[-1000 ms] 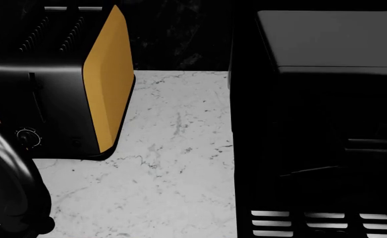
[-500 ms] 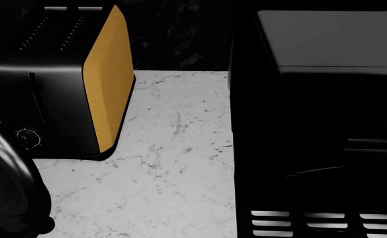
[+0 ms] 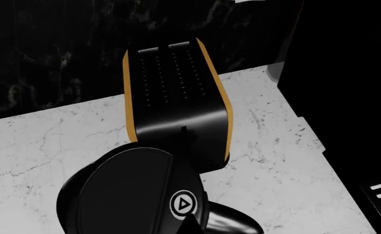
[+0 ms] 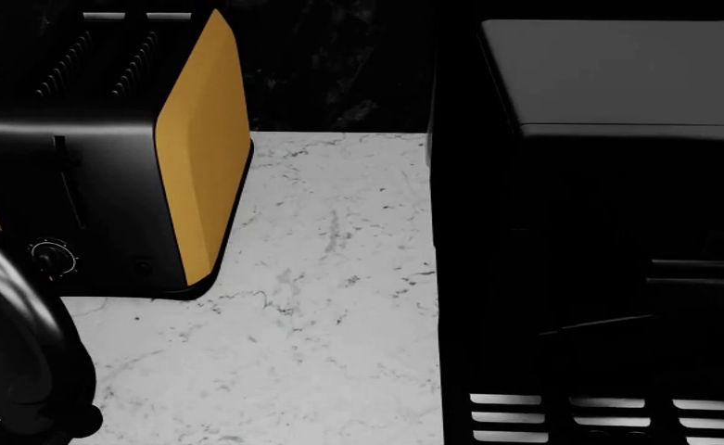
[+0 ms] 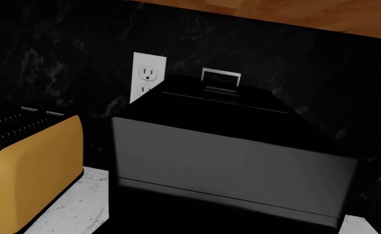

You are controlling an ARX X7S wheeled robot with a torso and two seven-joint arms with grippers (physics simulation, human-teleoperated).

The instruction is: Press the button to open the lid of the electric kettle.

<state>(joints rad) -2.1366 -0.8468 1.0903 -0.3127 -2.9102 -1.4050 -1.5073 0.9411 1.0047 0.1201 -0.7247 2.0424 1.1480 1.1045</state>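
Note:
In the left wrist view the electric kettle shows from above: its round lid (image 3: 122, 195) looks dark and lies down on the body. The small white button (image 3: 183, 204) with a dark triangle sits at the lid's edge, by the curved black handle (image 3: 236, 223). My left gripper (image 3: 190, 223) shows as one dark pointed tip, jaws together, just short of the button's rim; I cannot tell whether it touches. In the head view only the kettle's black handle (image 4: 21, 352) shows, at the lower left. My right gripper is a barely visible dark shape in front of the coffee machine.
A black-and-orange toaster (image 4: 151, 158) stands right behind the kettle, also in the left wrist view (image 3: 174, 102). A big black coffee machine (image 4: 597, 185) fills the right, with its drip grate (image 4: 609, 417). White marble counter (image 4: 324, 306) lies between. A wall outlet (image 5: 148, 78) is behind.
A faint dark edge in front of the coffee machine has shifted slightly right and down in the head view. Nothing else has moved.

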